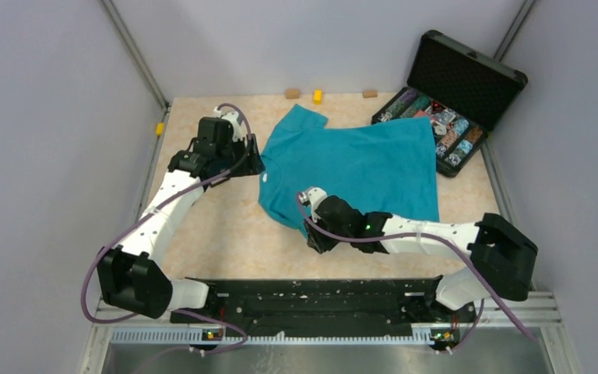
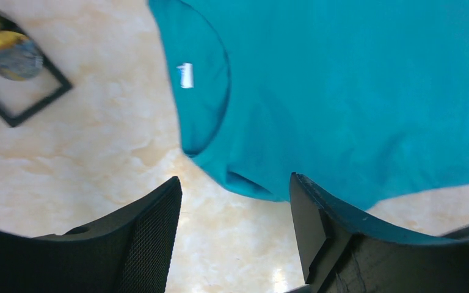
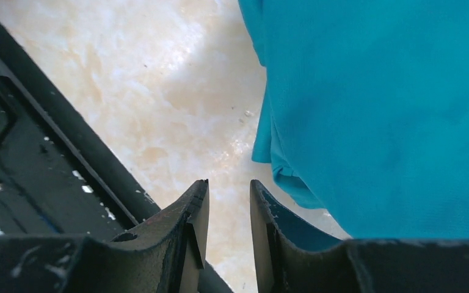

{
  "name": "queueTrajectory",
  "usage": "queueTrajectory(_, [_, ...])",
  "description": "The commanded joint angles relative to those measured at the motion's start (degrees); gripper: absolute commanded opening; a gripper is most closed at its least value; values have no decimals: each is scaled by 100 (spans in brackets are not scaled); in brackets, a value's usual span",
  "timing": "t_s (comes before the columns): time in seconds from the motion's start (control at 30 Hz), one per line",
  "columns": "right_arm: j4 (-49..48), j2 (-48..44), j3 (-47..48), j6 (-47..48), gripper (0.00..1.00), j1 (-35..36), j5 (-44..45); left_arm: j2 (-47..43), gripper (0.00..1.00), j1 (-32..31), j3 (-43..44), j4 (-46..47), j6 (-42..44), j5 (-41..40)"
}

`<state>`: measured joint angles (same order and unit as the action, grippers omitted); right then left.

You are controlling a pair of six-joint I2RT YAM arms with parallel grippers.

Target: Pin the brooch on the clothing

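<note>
The clothing (image 1: 366,164) is a teal T-shirt lying flat on the beige table, collar to the left. Its white label (image 2: 185,75) shows inside the collar. My left gripper (image 1: 253,160) hovers at the collar's left side. In the left wrist view it (image 2: 235,183) is open, with bare table between the fingers and the shirt's (image 2: 354,91) edge just beyond. My right gripper (image 1: 311,234) is at the shirt's near-left sleeve. Its jaws (image 3: 229,183) stand a narrow gap apart with only table between them, and the fabric (image 3: 391,110) lies just to their right. I cannot make out the brooch.
An open black case (image 1: 467,74) with multicoloured trinkets (image 1: 440,128) stands at the far right. Small brown (image 1: 292,93) and yellow (image 1: 318,96) blocks lie along the back edge. The black base rail (image 3: 30,165) runs close by on the near side of my right gripper. A black square frame (image 2: 21,91) lies left of the collar.
</note>
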<state>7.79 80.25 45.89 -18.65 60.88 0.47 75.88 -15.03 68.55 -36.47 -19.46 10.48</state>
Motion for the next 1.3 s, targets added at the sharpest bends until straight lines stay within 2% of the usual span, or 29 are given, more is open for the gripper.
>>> queueTrajectory(0.0, [36, 420, 445, 19, 32, 236, 413, -84, 69, 35, 21, -78, 582, -1252])
queueTrajectory(0.13, [51, 827, 649, 44, 31, 334, 518, -331, 69, 43, -348, 253, 752, -1890])
queueTrajectory(0.33, [275, 1393, 1078, 8, 26, 446, 905, -597, 69, 40, -654, 428, 755, -1985])
queueTrajectory(0.53, [673, 1667, 1324, -87, 27, 451, 1433, -669, 69, 40, -613, 438, 701, -1740])
queueTrajectory(1.03, [1217, 2239, 1636, -520, 25, 453, 1798, -884, 69, 38, -633, 454, 645, -1628])
queueTrajectory(1.13, [1211, 2323, 1587, -585, 15, 455, 1790, -920, 69, 40, -642, 456, 652, -1636])
queueTrajectory(1.17, [1212, 2340, 1577, -605, 4, 458, 1778, -933, 69, 41, -646, 459, 654, -1652])
queueTrajectory(1.2, [1232, 2327, 1574, -624, 0, 456, 1743, -946, 69, 37, -654, 464, 654, -1659])
queueTrajectory(1.27, [1202, 2207, 1549, -590, 0, 455, 1493, -982, 69, 36, -684, 476, 646, -1656])
